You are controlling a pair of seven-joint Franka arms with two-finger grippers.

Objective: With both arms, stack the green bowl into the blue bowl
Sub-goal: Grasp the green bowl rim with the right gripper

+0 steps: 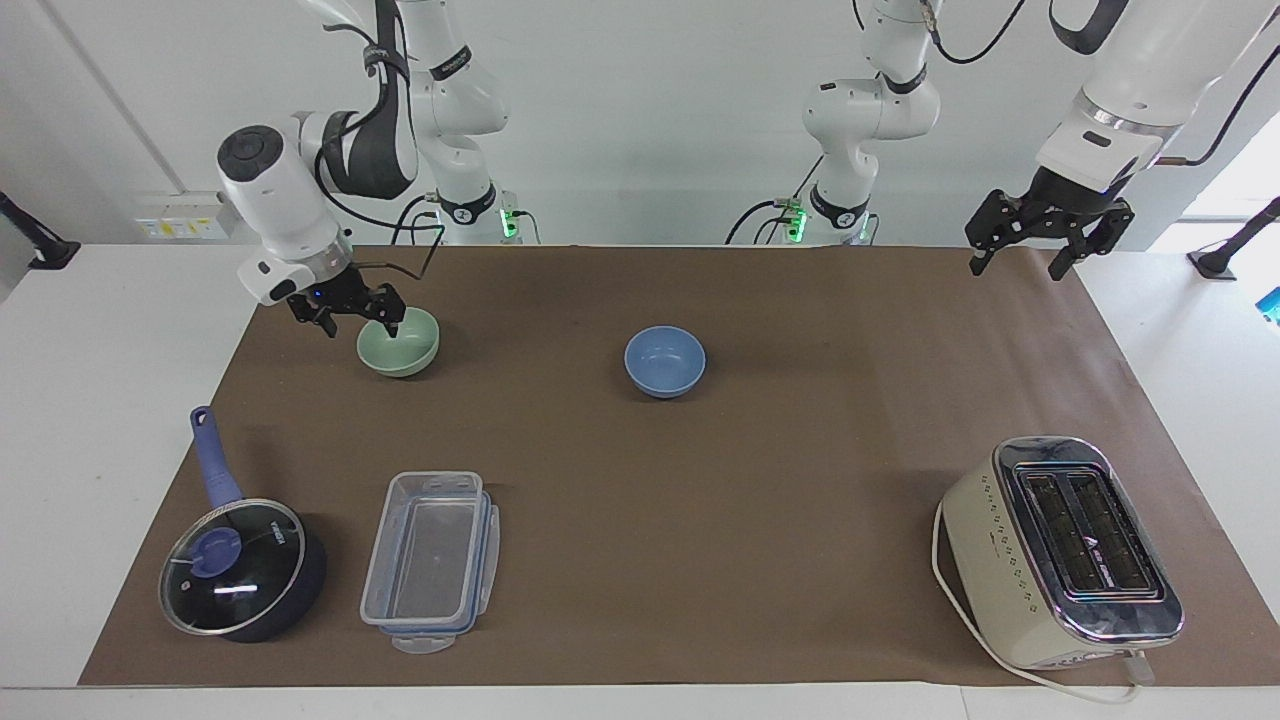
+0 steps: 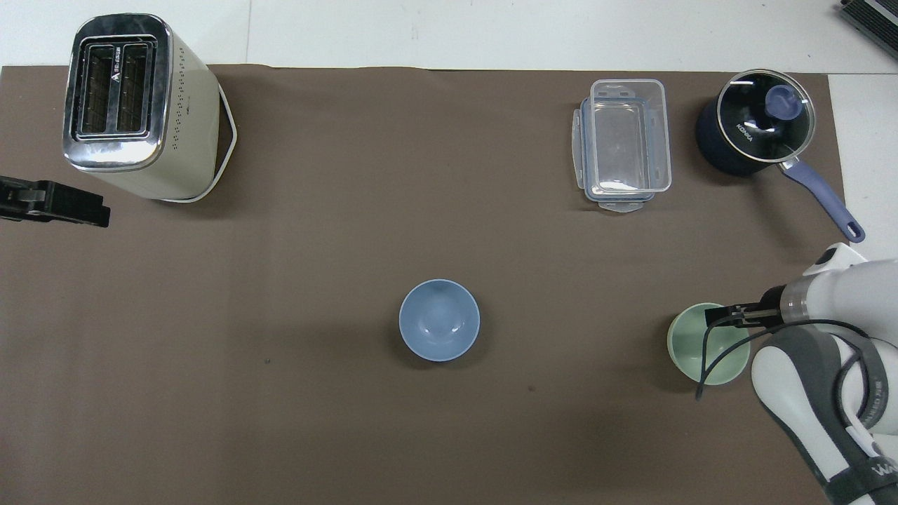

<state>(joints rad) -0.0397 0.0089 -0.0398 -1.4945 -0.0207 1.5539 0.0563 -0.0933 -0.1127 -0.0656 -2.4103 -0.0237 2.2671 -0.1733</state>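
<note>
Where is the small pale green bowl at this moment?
The small pale green bowl sits on the brown mat toward the right arm's end, beside the periwinkle-blue bowl, with the right gripper at its rim.

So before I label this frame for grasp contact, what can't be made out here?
- Overhead view: right arm covers part of the green bowl rim.
- Facing view: whether the right gripper touches the green bowl's rim is too small to tell.
- Overhead view: left gripper is cut off by the edge.
</note>
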